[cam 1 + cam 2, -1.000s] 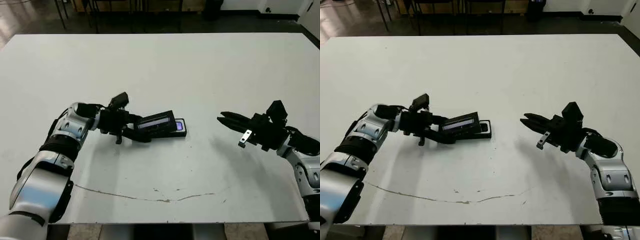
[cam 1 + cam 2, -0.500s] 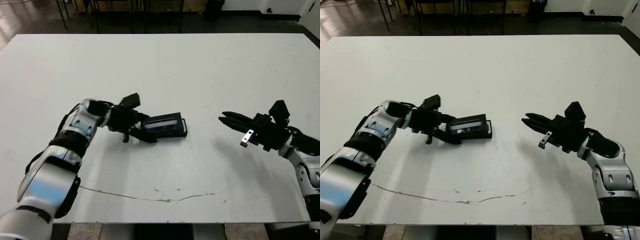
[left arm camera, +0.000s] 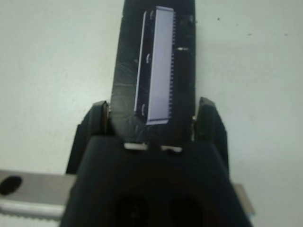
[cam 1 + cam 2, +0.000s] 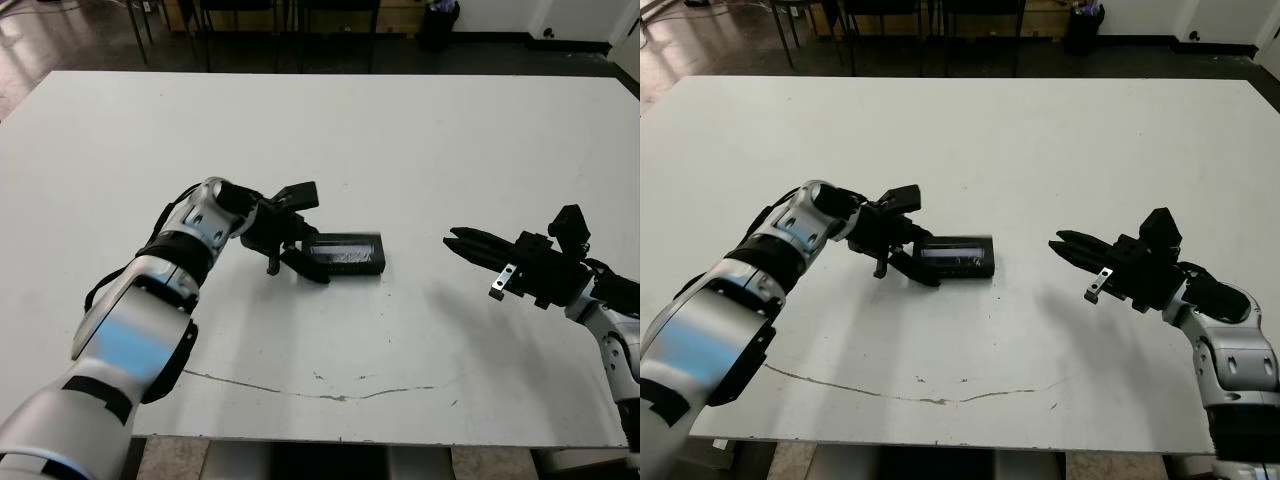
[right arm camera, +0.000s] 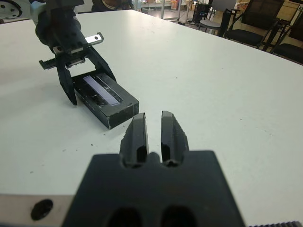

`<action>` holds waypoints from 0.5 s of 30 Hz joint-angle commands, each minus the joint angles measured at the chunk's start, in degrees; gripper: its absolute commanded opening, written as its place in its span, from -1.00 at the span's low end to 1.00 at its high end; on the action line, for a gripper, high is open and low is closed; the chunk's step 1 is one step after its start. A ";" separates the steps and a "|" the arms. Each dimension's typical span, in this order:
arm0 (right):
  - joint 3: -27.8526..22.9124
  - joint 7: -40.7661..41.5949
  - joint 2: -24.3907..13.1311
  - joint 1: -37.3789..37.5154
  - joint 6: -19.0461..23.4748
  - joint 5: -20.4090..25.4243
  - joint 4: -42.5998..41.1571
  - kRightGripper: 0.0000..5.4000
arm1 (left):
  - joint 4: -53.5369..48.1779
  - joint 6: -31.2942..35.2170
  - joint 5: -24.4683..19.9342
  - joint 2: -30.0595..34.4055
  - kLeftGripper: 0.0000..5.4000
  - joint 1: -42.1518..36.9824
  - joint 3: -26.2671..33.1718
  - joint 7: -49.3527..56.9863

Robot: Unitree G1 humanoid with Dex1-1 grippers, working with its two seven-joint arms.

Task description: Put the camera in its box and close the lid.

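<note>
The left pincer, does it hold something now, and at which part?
The left pincer straddles the near end of the closed box, fingers on both long sides; a firm grip cannot be told. The right pincer holds nothing.

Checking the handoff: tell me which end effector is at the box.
The left end effector, its fingers straddling the end of the lidded box; the right end effector hangs apart, well to the side.

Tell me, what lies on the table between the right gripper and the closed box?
Nothing: the stretch of white table between the right gripper and the box is bare, as both eye views show.
</note>
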 commanded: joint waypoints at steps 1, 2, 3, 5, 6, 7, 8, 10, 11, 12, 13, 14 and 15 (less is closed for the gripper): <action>-0.55 0.82 -0.49 1.20 0.75 0.89 0.67 -1.00 | 3.25 3.30 2.46 -5.80 -0.47 0.33 -1.44 3.65; -0.63 0.82 -0.42 1.37 0.76 1.12 0.71 -1.00 | 3.69 3.77 2.82 -6.09 -0.47 0.18 -1.56 3.73; -0.66 0.49 -0.52 1.63 1.10 1.13 0.39 -1.00 | 4.11 4.28 3.27 -6.32 -0.47 -0.01 -1.73 3.63; -0.67 0.42 -0.50 1.84 0.81 1.15 0.46 -1.00 | 4.49 4.94 4.28 -6.51 -0.47 -0.27 -2.13 3.91; -0.70 0.53 -0.50 1.88 1.00 1.36 0.53 -1.00 | 4.53 5.08 4.55 -6.51 -0.47 -0.33 -2.16 3.95; -0.67 0.33 -0.58 1.97 1.44 1.38 0.33 -1.00 | 4.44 5.02 4.76 -6.40 -0.47 -0.33 -2.12 4.07; -0.59 0.19 -0.71 2.06 1.66 1.25 0.09 -1.00 | 4.46 5.45 4.73 -6.30 -0.47 -0.38 -1.90 3.94; -0.45 -0.24 -0.82 2.30 1.98 0.97 -0.51 -1.00 | 4.35 5.43 4.52 -5.97 -0.47 -0.17 -1.49 3.85; -0.43 -0.24 -0.80 2.39 1.57 0.79 -0.62 -1.00 | 4.35 5.45 4.52 -5.76 -0.47 -0.11 -1.45 3.68; -0.44 -0.11 -0.76 2.39 1.72 0.96 -0.65 -1.00 | 4.24 5.18 4.89 -5.45 -0.47 -0.01 -1.77 3.65; -0.42 -0.13 -0.73 2.37 1.83 0.99 -0.70 -1.00 | 4.19 4.50 5.32 -5.07 -0.47 0.09 -2.19 3.28; -0.43 -0.15 -0.68 2.35 1.95 1.06 -0.76 -1.00 | 3.96 3.55 5.81 -4.53 -0.41 0.42 -2.70 3.01; -0.47 -0.23 -0.59 2.31 2.27 1.25 -0.82 -1.00 | 3.80 2.42 6.12 -3.92 -0.33 0.96 -3.01 2.78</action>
